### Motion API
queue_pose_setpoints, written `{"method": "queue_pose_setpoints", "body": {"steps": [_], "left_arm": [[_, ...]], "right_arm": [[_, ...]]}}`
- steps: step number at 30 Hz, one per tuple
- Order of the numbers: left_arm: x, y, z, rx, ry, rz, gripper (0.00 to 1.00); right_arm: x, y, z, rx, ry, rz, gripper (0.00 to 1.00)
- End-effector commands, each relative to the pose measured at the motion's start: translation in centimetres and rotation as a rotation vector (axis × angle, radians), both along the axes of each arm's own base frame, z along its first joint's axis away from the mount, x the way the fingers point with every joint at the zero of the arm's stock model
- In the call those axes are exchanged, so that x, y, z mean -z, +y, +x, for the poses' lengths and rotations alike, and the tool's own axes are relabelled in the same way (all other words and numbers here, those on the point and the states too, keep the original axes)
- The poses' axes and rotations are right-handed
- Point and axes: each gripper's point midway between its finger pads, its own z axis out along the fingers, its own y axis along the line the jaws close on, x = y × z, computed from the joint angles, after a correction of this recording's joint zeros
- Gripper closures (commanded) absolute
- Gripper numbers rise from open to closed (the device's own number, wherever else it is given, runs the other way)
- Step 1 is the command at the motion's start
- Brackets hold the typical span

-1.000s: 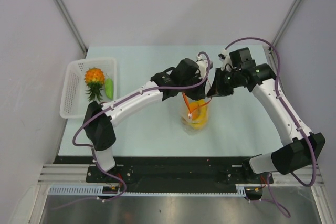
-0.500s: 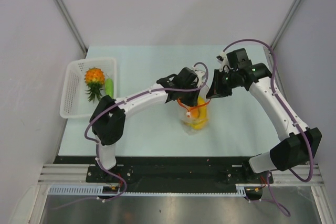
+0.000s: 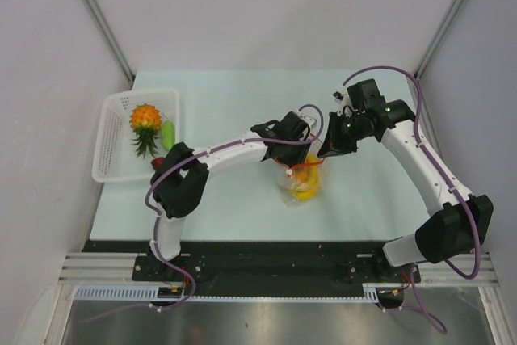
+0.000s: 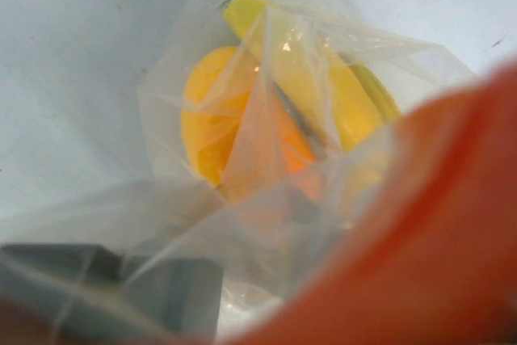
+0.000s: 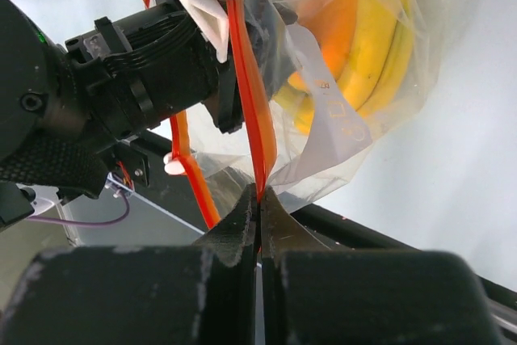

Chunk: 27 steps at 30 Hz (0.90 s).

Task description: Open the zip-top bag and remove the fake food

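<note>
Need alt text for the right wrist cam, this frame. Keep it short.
The right gripper is shut on the orange-red zip strip of a clear plastic bag, pinching it between its dark fingers. The left gripper reaches into the bag's mouth from the left. Yellow bananas and an orange piece show through the plastic.

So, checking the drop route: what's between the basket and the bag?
Top view: the left arm reaches across that stretch, from near the basket to the bag, above the table.
</note>
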Motion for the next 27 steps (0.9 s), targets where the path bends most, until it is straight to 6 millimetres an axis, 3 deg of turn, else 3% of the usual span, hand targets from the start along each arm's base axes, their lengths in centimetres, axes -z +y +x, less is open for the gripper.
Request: {"method": "queue_pose_setpoints", "body": {"steps": [1, 11, 14, 22, 27], "left_arm": [[-2.9, 0.9, 0.8, -0.024, -0.062, 0.011, 0.64], [-12.9, -2.3, -2.3, 0.098, -0.014, -0.281, 0.62], [-13.8, -3.3, -2.6, 0.099, 0.029, -0.363, 0.63], [-6.4, -2.8, -2.2, 0.012, 0.148, -0.226, 0.74], [-4.4, -0.8, -1.5, -0.014, 0.092, -0.124, 0.76]], "right_arm": [[-1.3, 0.1, -0.6, -0.001, -0.024, 0.02, 1.0], [-3.7, 1.6, -0.7, -0.019, -0.048, 0.142, 1.0], [-4.1, 1.8, -1.0, -0.001, -0.037, 0.18, 1.0], [-4.0, 1.5, -1.2, 0.065, -0.018, 0.24, 1.0], [-4.1, 0.9, -1.5, 0.08, -0.033, 0.229, 1.0]]}}
